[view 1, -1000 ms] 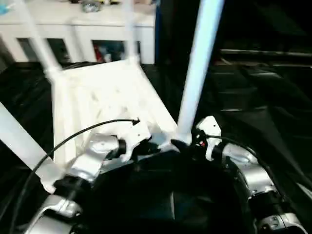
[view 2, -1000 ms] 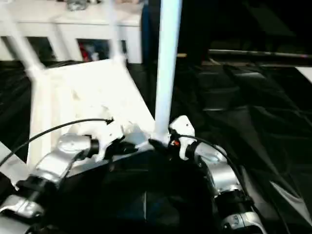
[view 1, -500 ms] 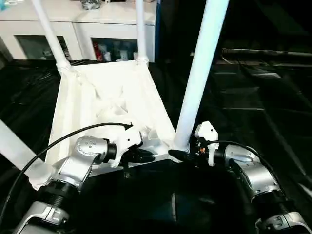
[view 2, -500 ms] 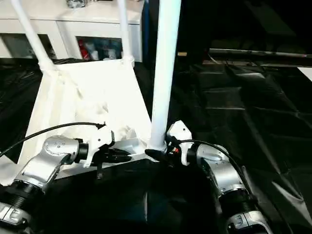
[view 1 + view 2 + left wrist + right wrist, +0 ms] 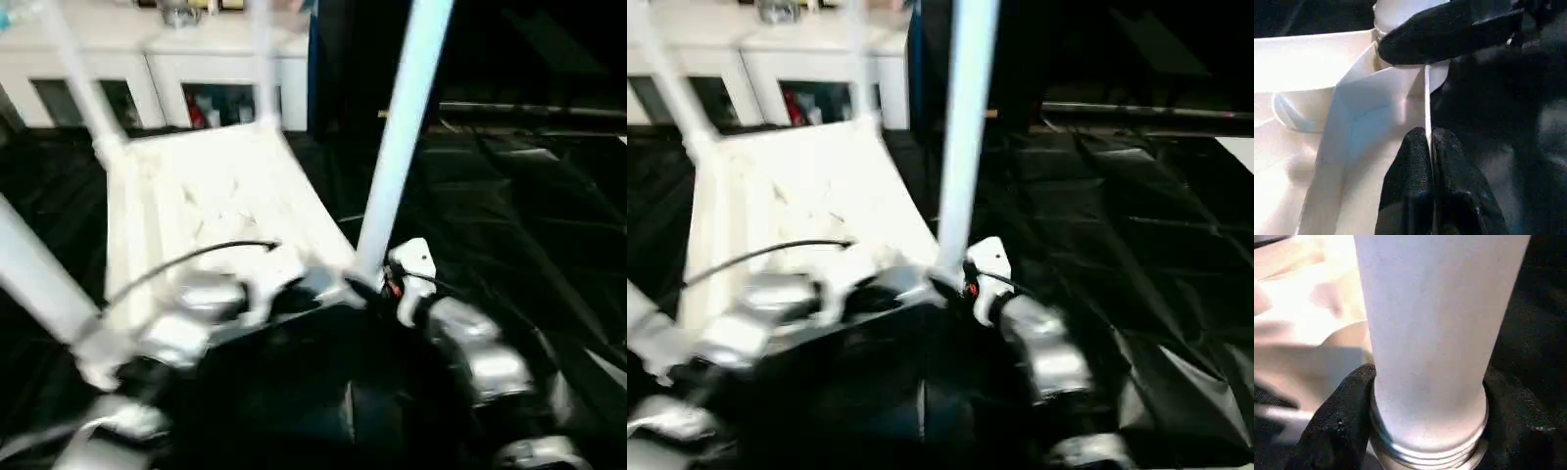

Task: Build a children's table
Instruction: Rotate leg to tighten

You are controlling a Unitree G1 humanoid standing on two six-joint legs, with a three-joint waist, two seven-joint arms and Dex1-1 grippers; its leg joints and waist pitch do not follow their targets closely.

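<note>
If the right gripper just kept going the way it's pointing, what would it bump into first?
Almost at once, the table leg: it stands between the right gripper's two fingers, at its threaded base. Beyond lies the white tabletop.

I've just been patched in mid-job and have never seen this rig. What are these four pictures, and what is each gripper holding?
The two wide pictures come from a stereo camera on a humanoid robot's head, looking down over its silver forearms. The other two come from cameras on its wrists, looking along the black fingers.

The white table top lies upside down on a black sheet, with legs sticking up from its corners. A white cabinet stands behind.

The left gripper is shut on the top's thin rim, as the left wrist view shows. The right gripper has a finger on either side of the base of the near leg, just above its threaded end; how firmly it grips I cannot tell.

The head views are blurred, so finer detail is unclear.
</note>
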